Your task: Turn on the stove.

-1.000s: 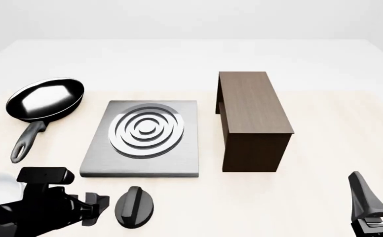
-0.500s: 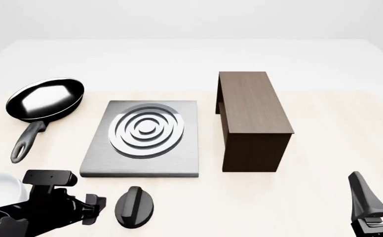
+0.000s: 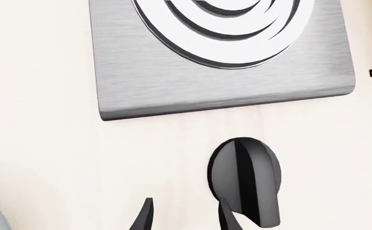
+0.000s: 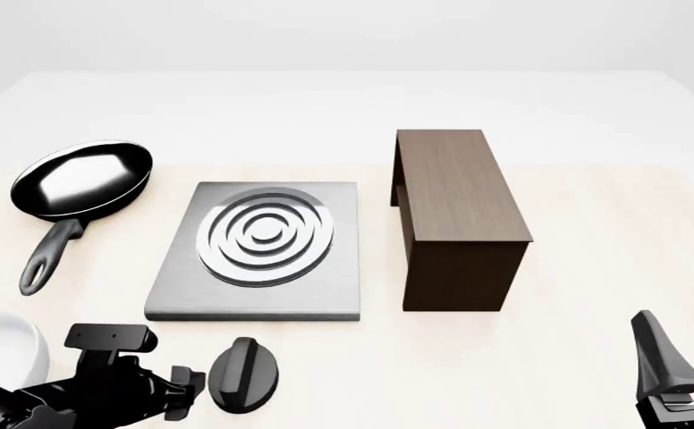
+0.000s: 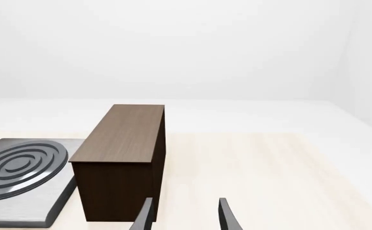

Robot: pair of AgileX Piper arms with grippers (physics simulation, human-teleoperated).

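Observation:
The stove's brushed-grey slab (image 4: 251, 286) with raised silver rings lies at the table's middle left. Its black ridged knob (image 4: 243, 374) lies apart, just in front of the slab's near edge. My left gripper (image 4: 187, 391) is open and empty, low over the table right beside the knob's left side. In the left wrist view the slab (image 3: 218, 86) is ahead and the knob (image 3: 245, 184) sits off to one side of the gripper (image 3: 184, 218), close against one fingertip (image 3: 227, 218), not between the fingers. My right gripper (image 4: 689, 344) is open and empty at the near right.
A black frying pan (image 4: 85, 179) lies left of the slab, its handle pointing toward me. A brown wooden box (image 4: 454, 214) stands right of the slab and fills the near left of the right wrist view (image 5: 122, 163), ahead of the right gripper (image 5: 184, 218).
My left arm has dropped lower and shifted right, bringing its gripper closer to the knob's left side. The knob, slab and right arm have not moved.

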